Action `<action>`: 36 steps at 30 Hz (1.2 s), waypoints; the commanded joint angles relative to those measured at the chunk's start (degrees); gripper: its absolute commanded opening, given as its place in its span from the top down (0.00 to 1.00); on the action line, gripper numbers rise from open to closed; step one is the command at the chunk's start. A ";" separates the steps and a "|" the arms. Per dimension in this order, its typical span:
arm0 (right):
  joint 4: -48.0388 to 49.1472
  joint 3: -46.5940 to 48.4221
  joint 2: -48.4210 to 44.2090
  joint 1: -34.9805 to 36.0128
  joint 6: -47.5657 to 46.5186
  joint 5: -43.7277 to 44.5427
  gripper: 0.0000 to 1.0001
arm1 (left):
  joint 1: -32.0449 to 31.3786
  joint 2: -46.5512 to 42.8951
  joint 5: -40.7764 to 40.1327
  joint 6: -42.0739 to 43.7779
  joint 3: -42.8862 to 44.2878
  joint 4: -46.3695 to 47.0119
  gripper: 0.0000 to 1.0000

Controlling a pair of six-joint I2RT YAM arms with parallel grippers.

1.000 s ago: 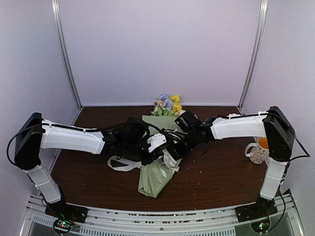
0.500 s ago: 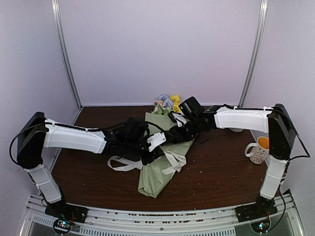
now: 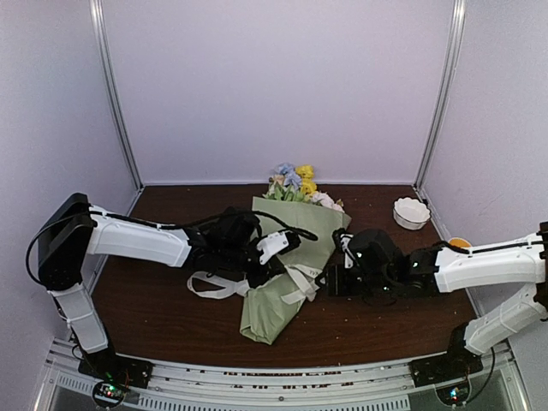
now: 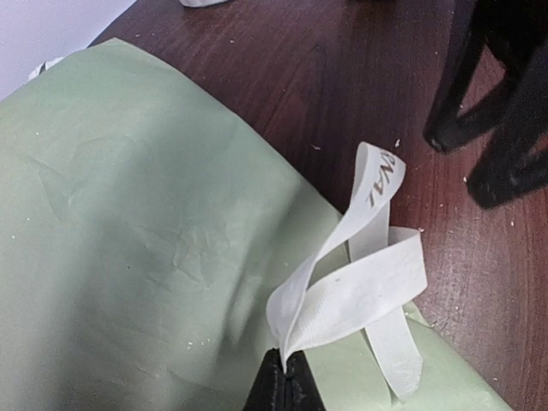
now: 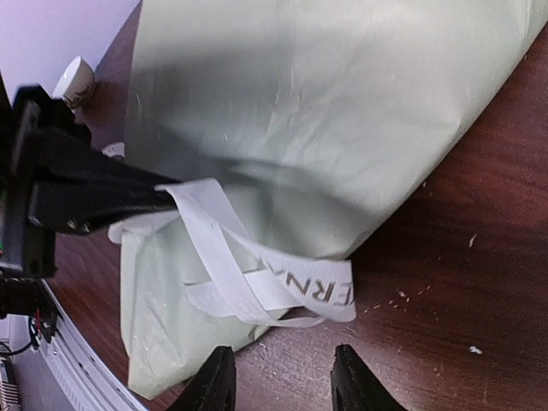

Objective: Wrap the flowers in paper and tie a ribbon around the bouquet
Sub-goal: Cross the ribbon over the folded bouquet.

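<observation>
Left gripper (image 4: pixel 281 384) pinched shut on the ribbon (image 4: pixel 360 291); right gripper (image 5: pixel 284 381) stands open.
Bouquet (image 3: pixel 287 274) lies mid-worktop (image 3: pixel 385 321), blooms toward the far edge. Room for moving lies right of the paper (image 5: pixel 325 111) edge. The left arm hides the ribbon's run across the bouquet.

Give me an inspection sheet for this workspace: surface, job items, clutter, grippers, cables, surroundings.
Surface: dark wooden table, scattered pale specks.
Job's things: flowers wrapped in green paper, lying flat; ribbon looped loosely across it, no knot seen.
Clutter: white bowl at far right.
Grippers: left gripper fingers shut on ribbon; right gripper open, empty, beside the wrap.
Cables: black cable arcs over the paper.
Surroundings: pale walls, metal posts.
</observation>
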 commanded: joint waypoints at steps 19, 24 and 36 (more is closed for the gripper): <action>12.28 4.24 15.21 -5.55 -5.79 -8.58 0.93 | 0.67 -0.96 2.08 -0.22 0.57 2.21 1.00; 4.80 14.09 22.10 -5.96 -16.92 -26.78 1.00 | 0.71 -2.65 4.40 1.18 0.35 1.32 1.00; -8.09 19.82 24.59 -4.95 -26.91 -34.27 0.86 | 0.67 -2.17 3.24 1.10 0.15 1.55 1.00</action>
